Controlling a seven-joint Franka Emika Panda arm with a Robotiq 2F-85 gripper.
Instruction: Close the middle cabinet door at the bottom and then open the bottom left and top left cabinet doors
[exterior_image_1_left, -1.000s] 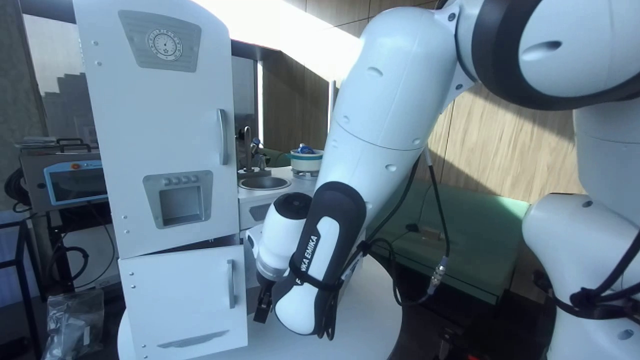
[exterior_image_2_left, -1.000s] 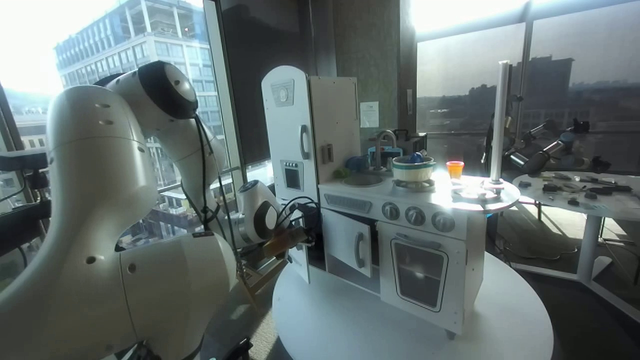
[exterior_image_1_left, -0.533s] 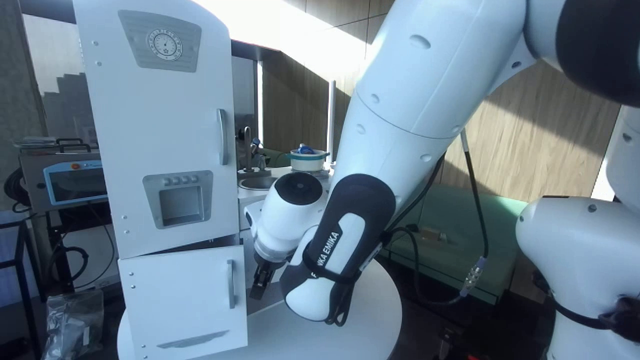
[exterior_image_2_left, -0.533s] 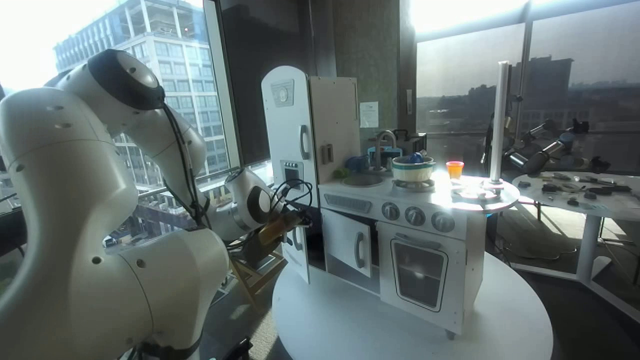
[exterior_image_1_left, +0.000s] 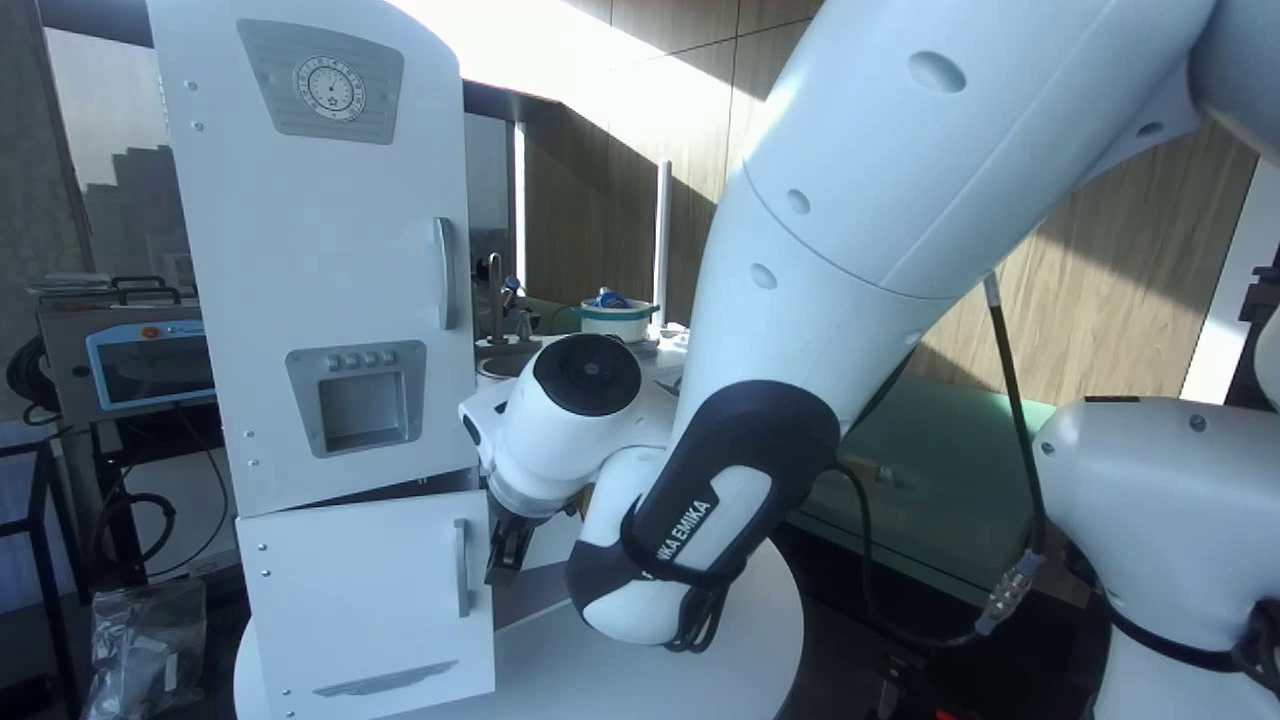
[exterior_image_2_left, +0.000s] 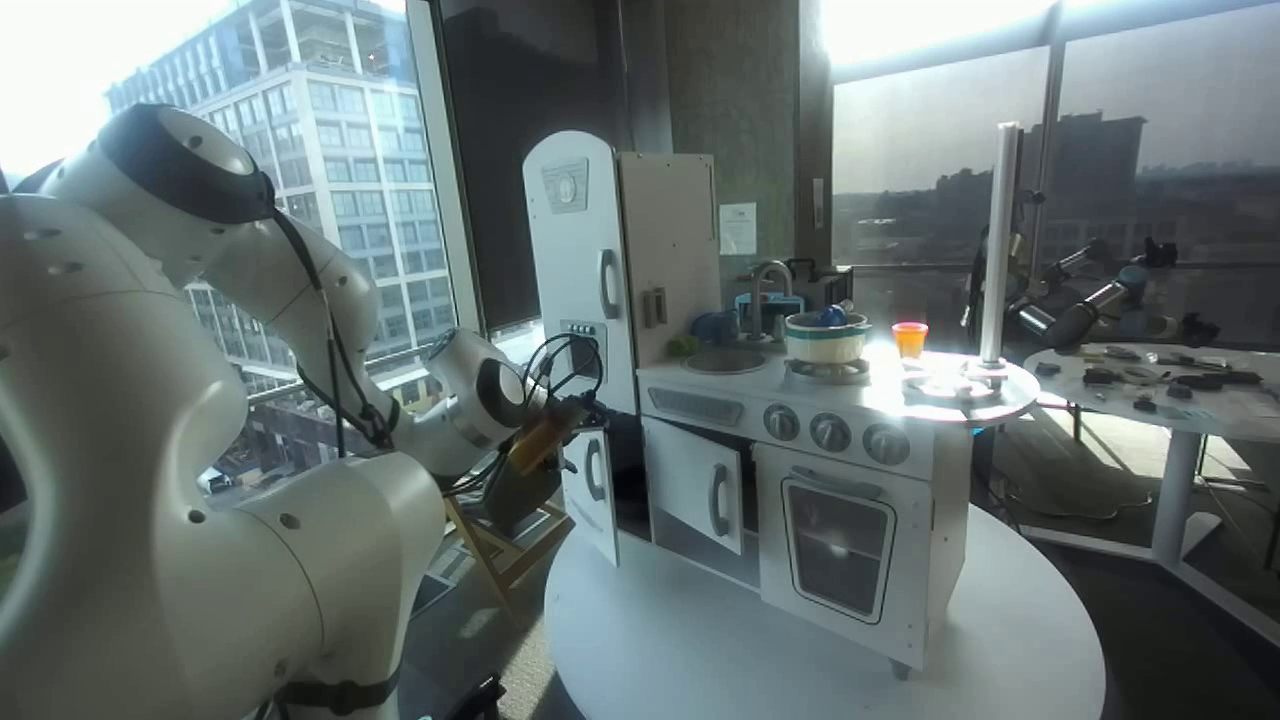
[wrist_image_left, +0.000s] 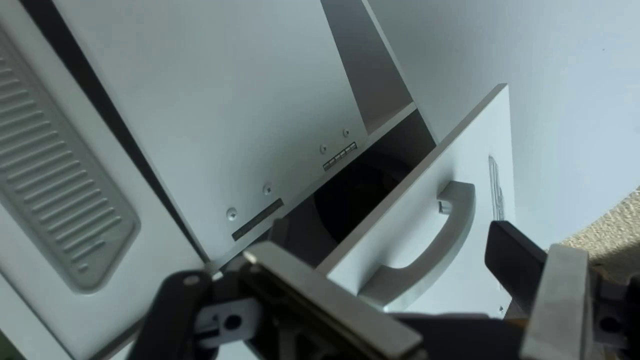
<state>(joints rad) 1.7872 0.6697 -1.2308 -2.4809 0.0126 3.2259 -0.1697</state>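
Observation:
The bottom left door (exterior_image_1_left: 360, 610) stands ajar; its handle shows in the wrist view (wrist_image_left: 445, 235), with a dark gap behind the door. The middle bottom door (exterior_image_2_left: 690, 480) is also ajar, with a gap along its top edge; its hinge side shows in the wrist view (wrist_image_left: 225, 100). The tall top left door (exterior_image_1_left: 330, 250) looks shut, with its handle (exterior_image_1_left: 445, 273) at the right edge. My gripper (wrist_image_left: 395, 245) is open and empty. In the wrist view its fingers lie on either side of the bottom left handle. In an exterior view the gripper (exterior_image_1_left: 508, 555) is beside that door's free edge.
The play kitchen stands on a round white table (exterior_image_2_left: 700, 640). The oven door (exterior_image_2_left: 840, 540) is right of the middle door. A pot (exterior_image_2_left: 826, 338), a sink (exterior_image_2_left: 725, 360) and an orange cup (exterior_image_2_left: 909, 340) are on the counter. Cables loop around my wrist.
My gripper has risen, moving only a little sideways. The doors have not visibly moved.

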